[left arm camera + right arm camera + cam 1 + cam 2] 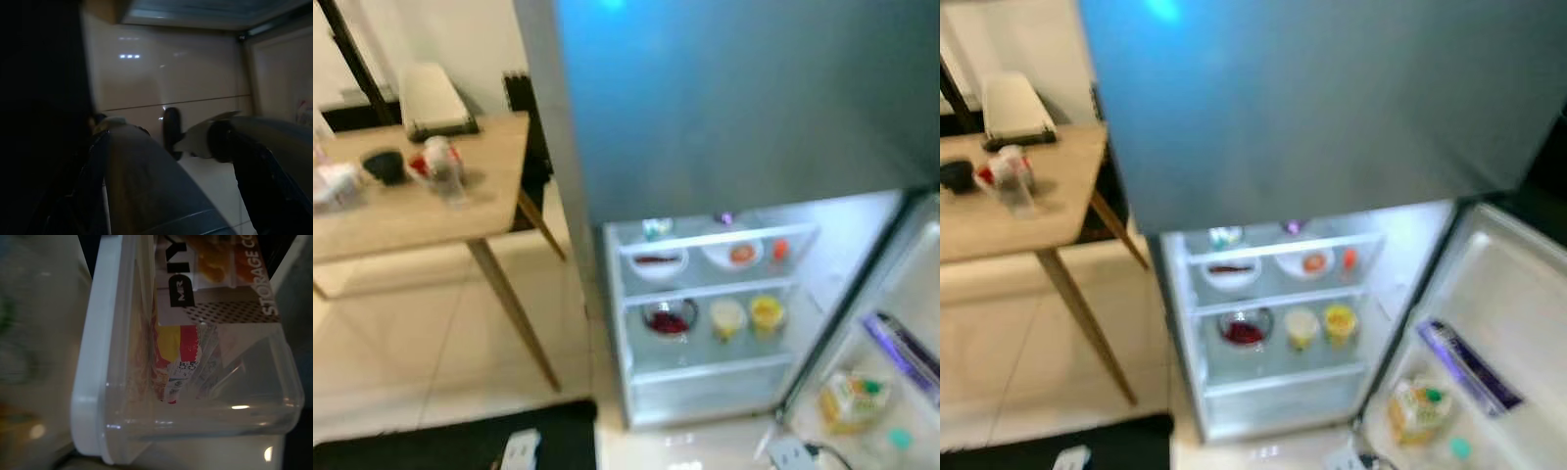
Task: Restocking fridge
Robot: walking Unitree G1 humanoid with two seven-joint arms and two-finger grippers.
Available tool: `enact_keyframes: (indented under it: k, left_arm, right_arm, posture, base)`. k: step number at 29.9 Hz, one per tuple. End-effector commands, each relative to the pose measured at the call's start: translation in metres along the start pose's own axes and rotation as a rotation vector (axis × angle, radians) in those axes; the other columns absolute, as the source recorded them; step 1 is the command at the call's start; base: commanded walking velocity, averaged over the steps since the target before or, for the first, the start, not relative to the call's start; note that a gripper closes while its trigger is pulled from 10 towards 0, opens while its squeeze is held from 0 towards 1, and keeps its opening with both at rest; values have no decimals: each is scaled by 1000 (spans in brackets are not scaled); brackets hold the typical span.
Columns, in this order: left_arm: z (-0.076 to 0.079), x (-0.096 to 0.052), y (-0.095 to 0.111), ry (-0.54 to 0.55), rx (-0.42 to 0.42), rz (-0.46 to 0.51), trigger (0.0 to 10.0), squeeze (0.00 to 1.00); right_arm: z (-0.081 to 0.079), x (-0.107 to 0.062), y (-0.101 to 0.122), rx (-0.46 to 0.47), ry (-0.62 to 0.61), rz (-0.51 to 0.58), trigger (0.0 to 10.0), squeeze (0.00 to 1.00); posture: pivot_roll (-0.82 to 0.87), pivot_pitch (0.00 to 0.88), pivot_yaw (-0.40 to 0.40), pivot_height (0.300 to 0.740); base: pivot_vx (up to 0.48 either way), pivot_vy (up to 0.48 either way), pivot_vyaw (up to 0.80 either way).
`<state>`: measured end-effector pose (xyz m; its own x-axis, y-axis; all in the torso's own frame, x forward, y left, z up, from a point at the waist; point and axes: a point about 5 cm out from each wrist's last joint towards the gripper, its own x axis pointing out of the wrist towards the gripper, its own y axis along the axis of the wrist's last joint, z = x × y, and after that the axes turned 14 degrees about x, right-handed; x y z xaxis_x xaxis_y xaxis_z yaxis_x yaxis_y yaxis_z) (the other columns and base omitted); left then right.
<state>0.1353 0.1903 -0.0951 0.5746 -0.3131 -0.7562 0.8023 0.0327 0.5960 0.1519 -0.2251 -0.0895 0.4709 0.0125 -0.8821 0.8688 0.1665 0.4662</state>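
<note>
Fridge (pixel 724 127): ahead of you in the left eye view, lower door swung open, lit shelves holding bowls (pixel 669 316) and cups (pixel 767 313).
Table (pixel 999 220): at your left, bottle (pixel 1016 183) on top.
Left gripper (pixel 190 147): fingers spread, above pale floor.
Right wrist: clear storage container (pixel 195 382) close against the lens; you cannot tell that hand's grip.

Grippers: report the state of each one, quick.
Left gripper: open, holding nothing, fingers apart above the floor.
Right gripper: cannot be told; its wrist view looks closely at a clear plastic storage container.
</note>
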Motion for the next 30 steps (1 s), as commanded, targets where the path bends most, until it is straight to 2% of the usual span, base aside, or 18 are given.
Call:
enact_keyframes:
  k: [1, 2, 6, 9, 12, 14, 15, 19, 23, 30]
  left_arm:
    - [-5, -2, 0, 27, 7, -6, 10000, 0]
    - [-4, -1, 1, 26, 7, 1, 10000, 0]
    - [-4, 0, 4, 23, 11, 9, 10000, 0]
    - [-3, 2, 9, 21, 24, 26, 10000, 0]
    - [-2, 3, 12, 18, 32, 34, 10000, 0]
    - [1, 7, 24, -4, 59, 80, 10000, 0]
    - [1, 7, 24, -4, 59, 80, 10000, 0]
    - [15, 17, 52, -84, 175, 167, 10000, 0]
    - [27, 24, 74, -144, 254, 229, 10000, 0]
    - [35, 28, 83, -163, 283, 247, 10000, 0]
  right_arm:
    - [-8, 3, 18, -13, 44, 74, 10000, 0]
    - [-11, 3, 30, -5, 80, 124, 10000, 0]
    - [-16, 4, 42, 10, 127, 173, 10000, 0]
    - [-29, 3, 67, 25, 234, 264, 10000, 0]
    - [-32, 3, 74, 23, 257, 290, 10000, 0]
    - [-40, 1, 96, 4, 300, 367, 10000, 0]
    - [-40, 1, 96, 4, 300, 367, 10000, 0]
    - [-45, -5, 134, -13, 300, 505, 10000, 0]
    - [-49, -11, 161, -21, 303, 591, 10000, 0]
    - [-54, -16, 179, -7, 324, 646, 10000, 0]
  posture:
    - [-125, 12, 13, 740]
    - [-125, 12, 14, 740]
    - [-125, 11, 14, 740]
    - [-126, 13, 15, 740]
    - [-126, 13, 15, 740]
    - [-123, 12, 11, 740]
    - [-123, 12, 11, 740]
    - [-113, 10, 9, 740]
    - [-114, 6, 12, 740]
    - [-124, 7, 13, 740]
  base:
    - [0, 0, 0]
    - [0, 0, 0]
    - [0, 0, 0]
    - [0, 0, 0]
    - [0, 0, 0]
    - [0, 0, 0]
    - [0, 0, 0]
    - [0, 0, 0]
    - [0, 0, 0]
    - [0, 0, 0]
